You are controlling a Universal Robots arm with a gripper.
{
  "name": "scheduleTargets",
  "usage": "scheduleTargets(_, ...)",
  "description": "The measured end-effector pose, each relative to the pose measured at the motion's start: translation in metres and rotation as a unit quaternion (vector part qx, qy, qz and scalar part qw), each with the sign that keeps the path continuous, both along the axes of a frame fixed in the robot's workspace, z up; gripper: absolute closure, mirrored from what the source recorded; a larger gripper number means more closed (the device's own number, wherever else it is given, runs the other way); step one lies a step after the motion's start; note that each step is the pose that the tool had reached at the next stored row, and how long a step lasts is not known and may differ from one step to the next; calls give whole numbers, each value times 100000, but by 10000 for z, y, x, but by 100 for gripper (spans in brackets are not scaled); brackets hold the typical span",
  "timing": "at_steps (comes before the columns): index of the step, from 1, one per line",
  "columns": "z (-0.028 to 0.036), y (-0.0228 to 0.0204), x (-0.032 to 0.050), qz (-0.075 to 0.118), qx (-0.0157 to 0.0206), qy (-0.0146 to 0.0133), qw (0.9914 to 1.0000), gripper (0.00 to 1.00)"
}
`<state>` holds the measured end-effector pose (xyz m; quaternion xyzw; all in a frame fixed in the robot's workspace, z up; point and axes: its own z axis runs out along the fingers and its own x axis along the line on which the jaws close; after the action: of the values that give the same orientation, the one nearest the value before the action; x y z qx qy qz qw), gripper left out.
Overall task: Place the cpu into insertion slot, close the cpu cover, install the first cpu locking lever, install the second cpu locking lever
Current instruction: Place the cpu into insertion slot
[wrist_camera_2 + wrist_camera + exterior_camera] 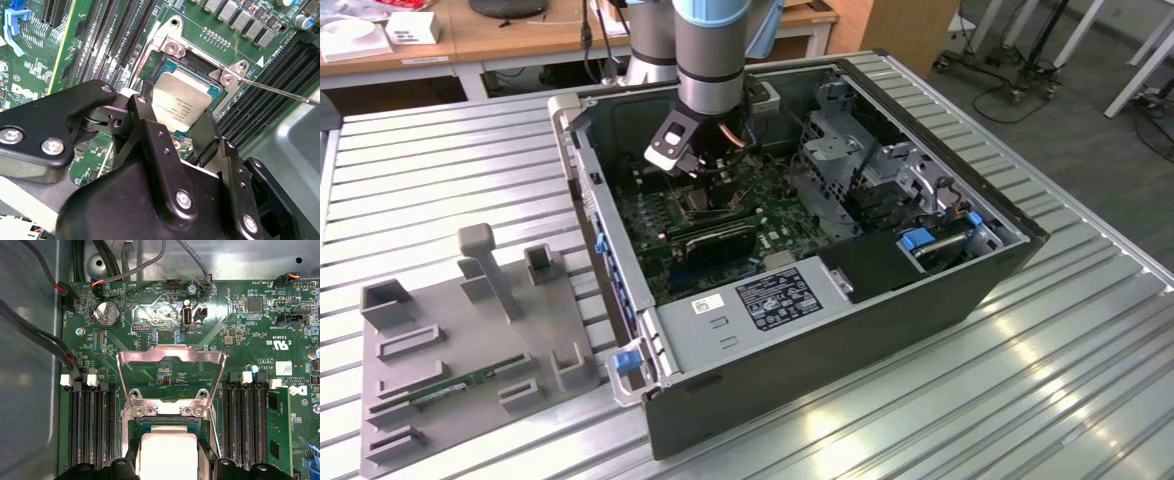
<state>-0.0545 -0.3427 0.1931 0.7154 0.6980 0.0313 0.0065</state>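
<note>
Ribbed table: computer case, grey fixture

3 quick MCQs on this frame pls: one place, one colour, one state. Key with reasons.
1. Where is the cpu? A on the grey tray; B between the gripper's fingers over the insertion slot; C on the table.
2. Circuit board colour? A red; B green; C white.
3. The cpu cover is: A swung open; B shut over the cpu; C out of the case.
Key: 1 B, both wrist views show fingers flanking it above the slot. 2 B, green all around the slot. 3 A, its frame stands clear of the slot.
</note>
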Motion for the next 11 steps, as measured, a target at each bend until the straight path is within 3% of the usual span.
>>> scheduleTargets(11,27,0,3,4,0,-7,100000,46)
